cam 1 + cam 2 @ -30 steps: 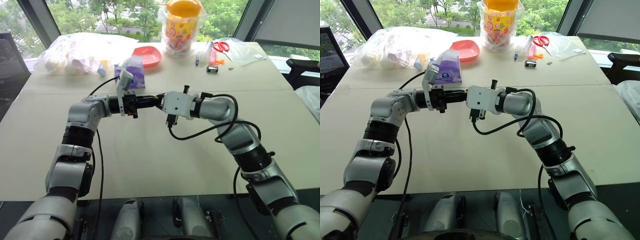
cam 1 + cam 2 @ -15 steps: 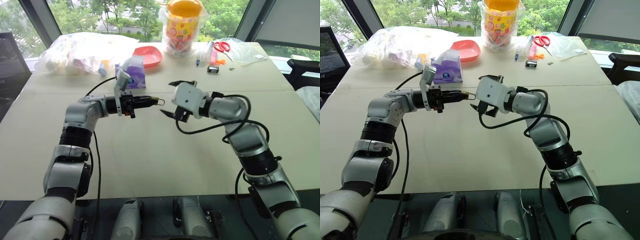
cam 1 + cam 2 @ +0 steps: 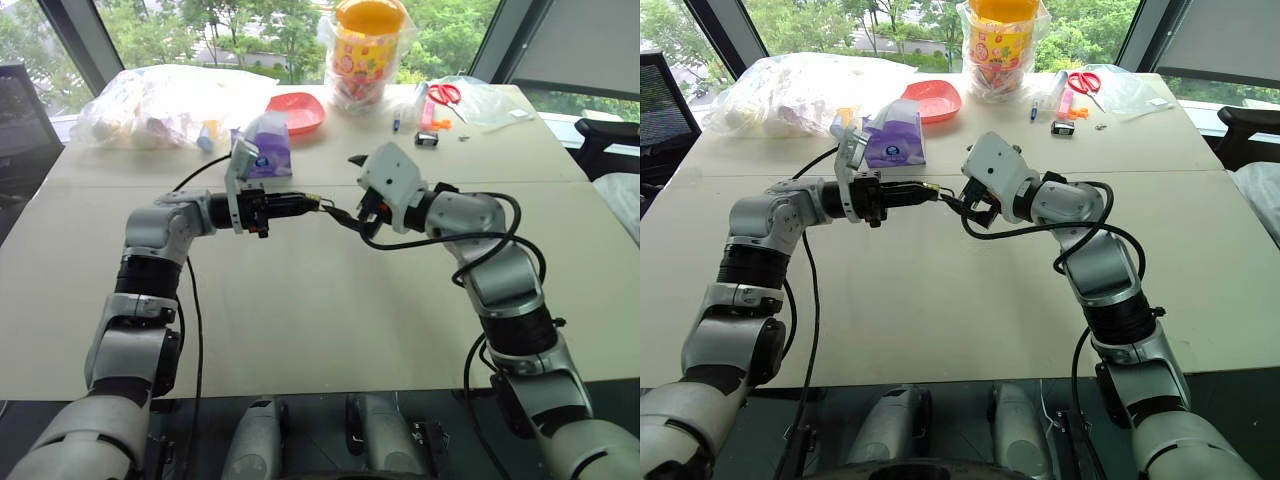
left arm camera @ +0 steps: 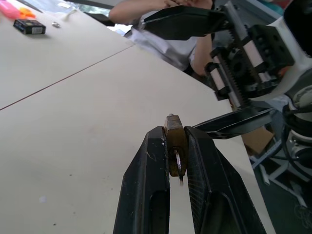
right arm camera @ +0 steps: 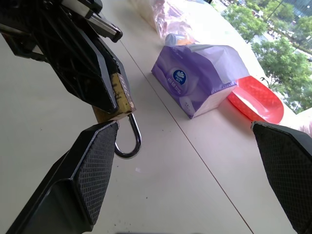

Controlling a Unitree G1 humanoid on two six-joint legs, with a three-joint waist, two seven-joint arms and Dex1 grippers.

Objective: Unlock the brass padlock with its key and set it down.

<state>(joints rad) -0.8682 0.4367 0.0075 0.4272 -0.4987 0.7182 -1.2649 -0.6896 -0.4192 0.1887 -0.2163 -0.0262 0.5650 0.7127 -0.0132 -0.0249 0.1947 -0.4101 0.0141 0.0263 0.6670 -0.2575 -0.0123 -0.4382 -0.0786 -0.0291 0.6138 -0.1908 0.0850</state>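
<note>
Pinching the brass padlock [image 4: 175,144], left claw [image 4: 175,161] points level

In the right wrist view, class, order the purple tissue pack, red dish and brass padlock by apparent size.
1. purple tissue pack
2. red dish
3. brass padlock, though it is nearest the camera, so it looks enlarged.

Above mid-table, the tiny yellow-brass padlock [image 5: 119,100] sits between the left gripper [image 3: 300,204]'s fingers, the wide-spread right gripper [image 3: 352,188] just to its right. Behind them lies the purple tissue pack [image 3: 266,145], the red dish [image 3: 295,111] farther back, scissors [image 3: 441,93] far right.
</note>
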